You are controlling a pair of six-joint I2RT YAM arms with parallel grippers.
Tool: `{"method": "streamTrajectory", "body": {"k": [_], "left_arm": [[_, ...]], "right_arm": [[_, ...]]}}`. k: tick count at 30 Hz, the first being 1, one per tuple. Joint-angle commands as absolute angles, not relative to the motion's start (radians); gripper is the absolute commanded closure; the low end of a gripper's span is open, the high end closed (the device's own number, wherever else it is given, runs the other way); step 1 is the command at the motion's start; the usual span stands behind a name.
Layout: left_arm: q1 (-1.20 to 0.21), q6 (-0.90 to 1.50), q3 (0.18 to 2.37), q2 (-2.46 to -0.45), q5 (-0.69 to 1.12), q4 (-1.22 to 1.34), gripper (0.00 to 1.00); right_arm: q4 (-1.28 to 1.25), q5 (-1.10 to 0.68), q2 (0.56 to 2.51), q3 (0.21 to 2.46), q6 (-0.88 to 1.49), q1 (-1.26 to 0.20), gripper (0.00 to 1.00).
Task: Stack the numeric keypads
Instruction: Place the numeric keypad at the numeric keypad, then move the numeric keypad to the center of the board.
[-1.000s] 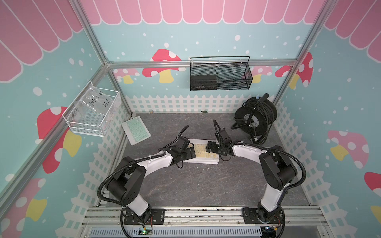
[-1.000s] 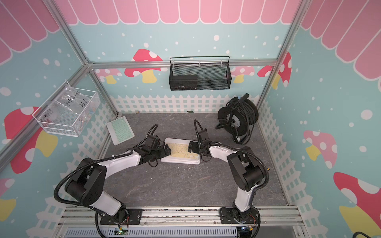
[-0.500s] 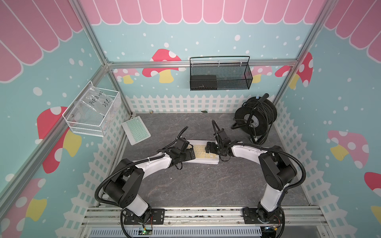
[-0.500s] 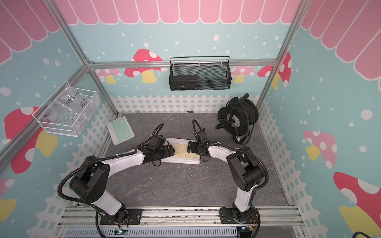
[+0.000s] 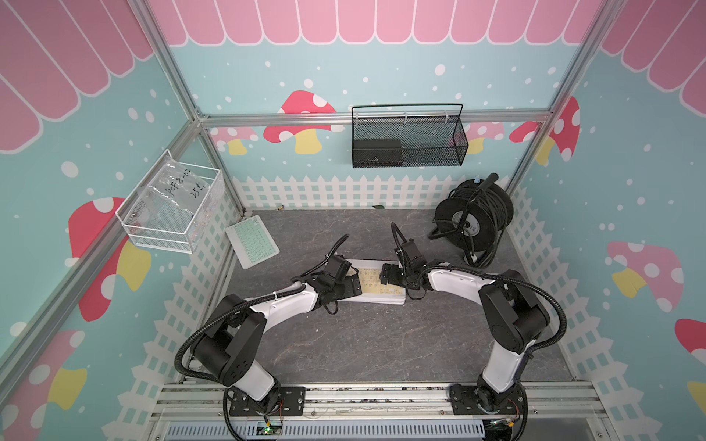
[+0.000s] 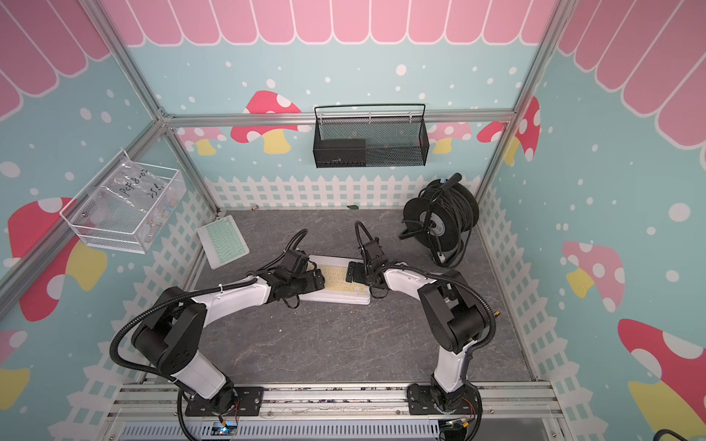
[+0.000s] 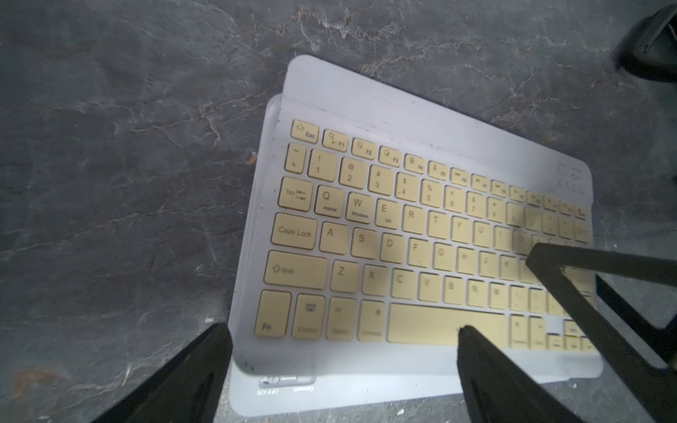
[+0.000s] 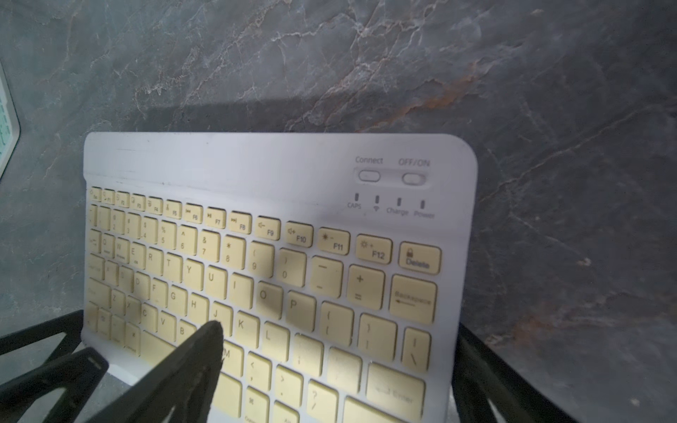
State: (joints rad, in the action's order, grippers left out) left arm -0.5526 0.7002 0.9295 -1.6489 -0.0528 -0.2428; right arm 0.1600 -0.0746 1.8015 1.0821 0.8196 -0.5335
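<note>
Right, both top views show the flat white-framed yellow keypad (image 5: pixel 372 283) (image 6: pixel 336 278) lying mid-worktop (image 5: pixel 344 343), topmost of a stack. The thin white-framed mint-green keypad (image 5: pixel 252 241) (image 6: pixel 222 241) sits apart at the far left corner, and a black round cable reel (image 5: pixel 472 219) at the far right corner.

The wrist views add detail the top views lack. The left wrist cam shows a white lower keypad (image 7: pixel 329 395) poking out beneath the yellow keypad, skewed, w/ its OFF/ON label upside down. The right wrist cam reads the top one's Connect & OFF/ON switches.

The left gripper (image 5: pixel 354 285) (image 7: pixel 340 329) has its jaws spread wide w/ nothing held. It straddles the yellow keypad's left short end: one finger (image 7: pixel 205 370) off the frame's corner over bare worktop, the other above the space bar.

The right gripper (image 5: pixel 386 275) (image 8: pixel 339 326) is also spread wide & empty, over the right short end. One finger (image 8: pixel 198 362) is above the J/M keys, the other past the frame's edge. Contact w/ the keys: can't tell.
</note>
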Motion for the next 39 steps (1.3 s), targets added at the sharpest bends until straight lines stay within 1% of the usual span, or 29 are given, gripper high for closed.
{"method": "streamTrajectory", "body": {"k": [1,15,22,26,30,33,39], "left_arm": [[-0.577,0.711,0.912,-1.619,-0.034,-0.215,0.02],[-0.594,0.726,0.864,-1.556,-0.055,-0.201,0.02],[-0.594,0.686,0.922,-1.584,-0.068,-0.233,0.02],[-0.595,0.677,0.943,-1.585,-0.096,-0.255,0.02],[-0.588,0.686,0.96,-1.586,-0.154,-0.313,0.02],[-0.559,0.705,0.956,-1.574,-0.185,-0.344,0.01],[-0.419,0.765,0.911,-1.492,-0.259,-0.375,0.01]], "right_arm": [[0.172,-0.081,1.822,1.114,0.816,-0.552,0.05],[0.19,-0.062,1.819,1.124,0.805,-0.578,0.05],[0.203,-0.038,1.815,1.132,0.81,-0.584,0.05],[0.21,-0.033,1.821,1.139,0.808,-0.584,0.04],[0.237,0.009,1.816,1.146,0.804,-0.584,0.04],[0.261,0.052,1.804,1.159,0.794,-0.584,0.02],[0.299,0.122,1.784,1.213,0.764,-0.584,0.01]]}}
